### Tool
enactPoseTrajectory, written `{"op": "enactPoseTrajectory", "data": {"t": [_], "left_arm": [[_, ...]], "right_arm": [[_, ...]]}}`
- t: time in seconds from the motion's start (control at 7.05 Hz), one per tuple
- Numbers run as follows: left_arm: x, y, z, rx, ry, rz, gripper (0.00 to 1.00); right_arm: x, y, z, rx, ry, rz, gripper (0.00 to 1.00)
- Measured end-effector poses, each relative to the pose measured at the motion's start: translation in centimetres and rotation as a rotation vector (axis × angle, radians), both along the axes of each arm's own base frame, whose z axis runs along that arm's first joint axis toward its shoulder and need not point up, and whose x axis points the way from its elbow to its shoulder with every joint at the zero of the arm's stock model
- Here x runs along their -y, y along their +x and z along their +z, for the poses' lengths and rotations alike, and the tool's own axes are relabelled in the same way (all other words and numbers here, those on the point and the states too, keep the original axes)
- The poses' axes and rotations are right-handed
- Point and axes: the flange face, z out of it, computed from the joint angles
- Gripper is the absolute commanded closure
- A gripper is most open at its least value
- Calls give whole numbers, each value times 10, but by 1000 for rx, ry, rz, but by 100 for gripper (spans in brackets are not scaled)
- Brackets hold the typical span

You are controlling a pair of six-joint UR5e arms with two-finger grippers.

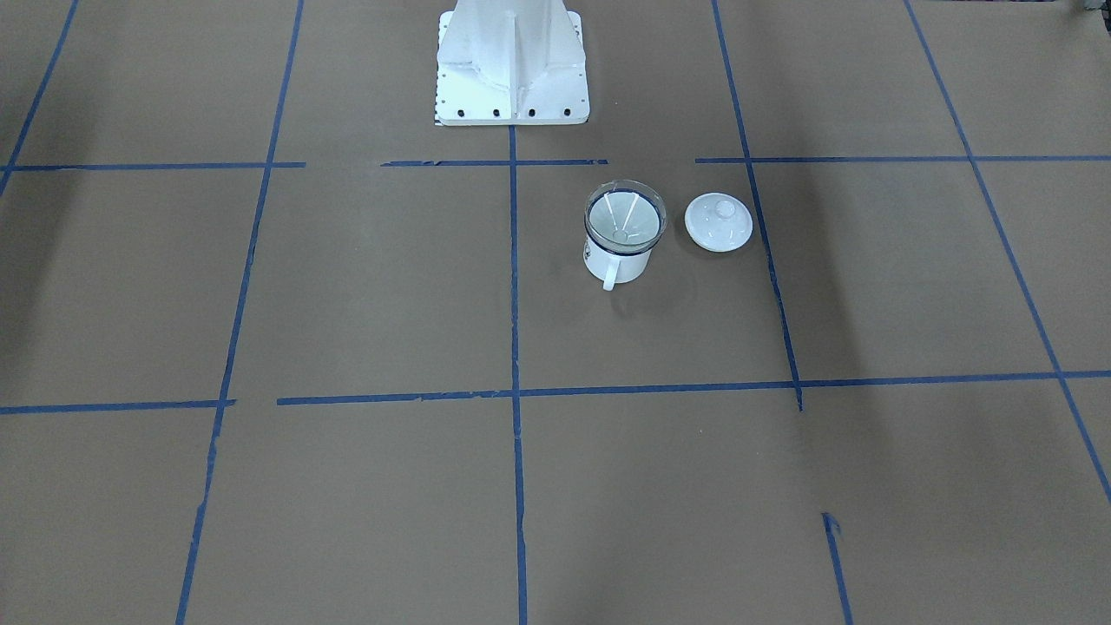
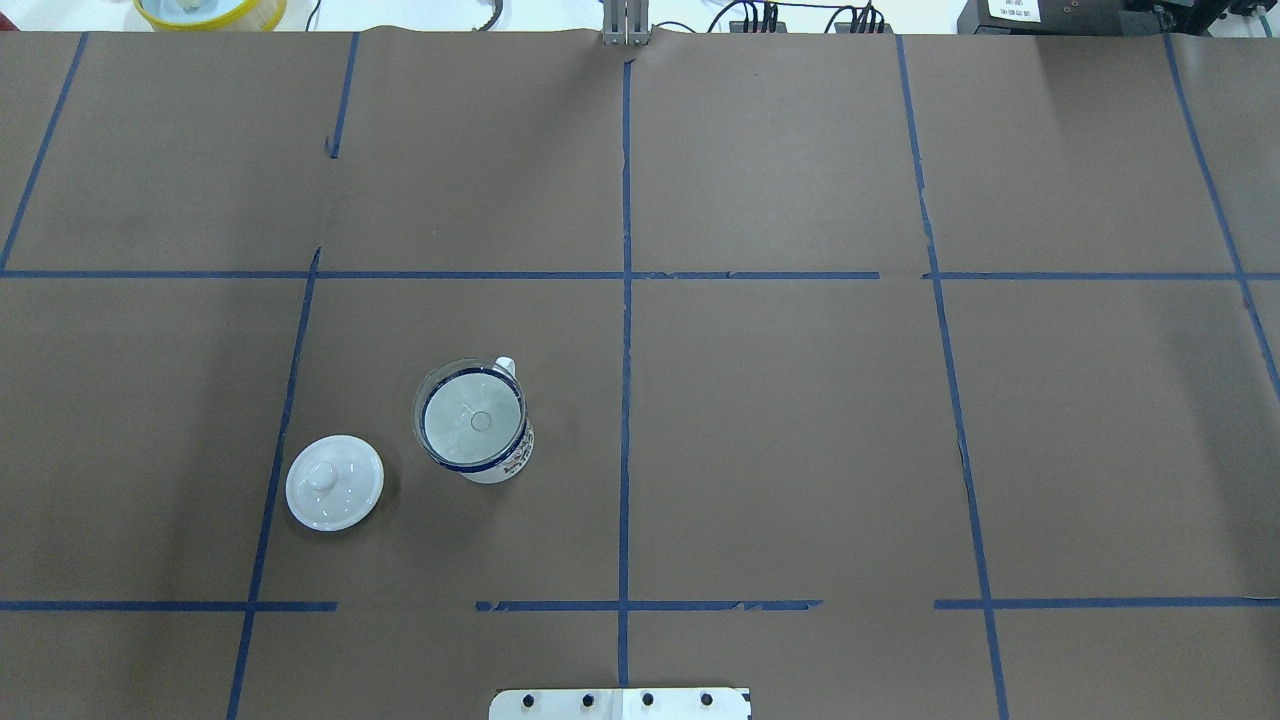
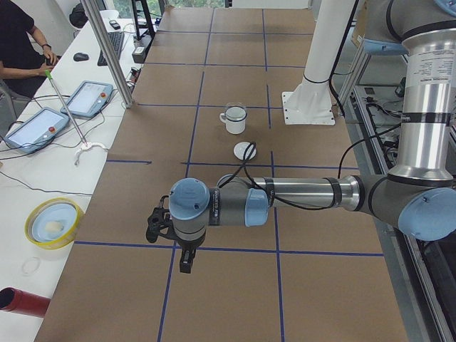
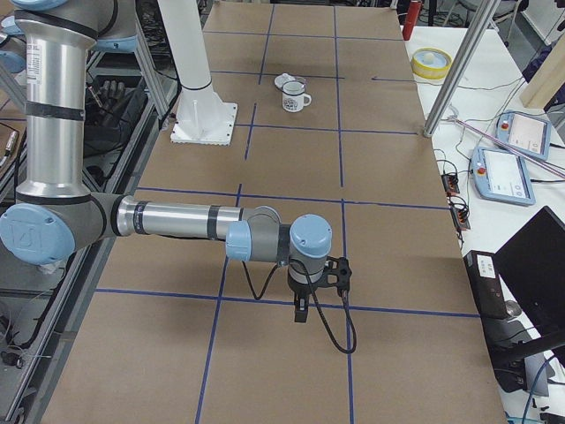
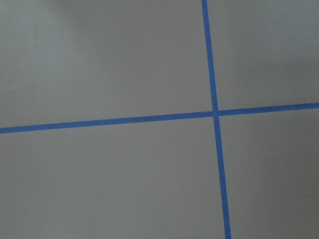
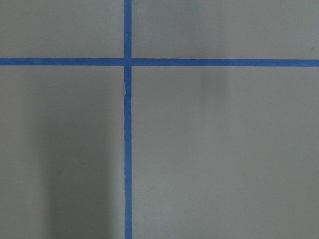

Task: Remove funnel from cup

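Observation:
The clear funnel [image 1: 625, 217] sits in the mouth of the white cup [image 1: 618, 263] with the dark blue rim, which stands upright on the brown table, handle away from the robot. Both also show in the overhead view, funnel [image 2: 472, 420] in cup [image 2: 512, 464], on the robot's left half. My left gripper [image 3: 186, 266] hangs over the table's left end, far from the cup [image 3: 234, 122]. My right gripper [image 4: 300, 313] hangs over the right end, far from the cup [image 4: 294, 100]. I cannot tell whether either is open or shut. Both wrist views show only table and blue tape.
A round white lid with a knob [image 1: 719, 222] lies on the table beside the cup, also in the overhead view [image 2: 334, 482]. The robot's white base [image 1: 512, 69] stands behind the cup. A yellow bowl [image 3: 53, 222] and tablets sit on the operators' side bench.

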Motion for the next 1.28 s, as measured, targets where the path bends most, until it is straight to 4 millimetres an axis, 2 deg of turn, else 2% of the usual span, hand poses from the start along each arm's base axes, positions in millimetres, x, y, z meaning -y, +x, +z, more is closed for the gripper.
{"op": "enactPoseTrajectory", "data": {"t": [0.57, 0.99, 1.28], "left_arm": [[0, 0, 4, 0, -12, -4, 0], [-6, -4, 0, -1, -14, -24, 0], [-44, -2, 16, -8, -50, -42, 0]], "right_arm": [[0, 0, 0, 0, 0, 0, 0], [0, 0, 0, 0, 0, 0, 0], [0, 0, 0, 0, 0, 0, 0]]}}
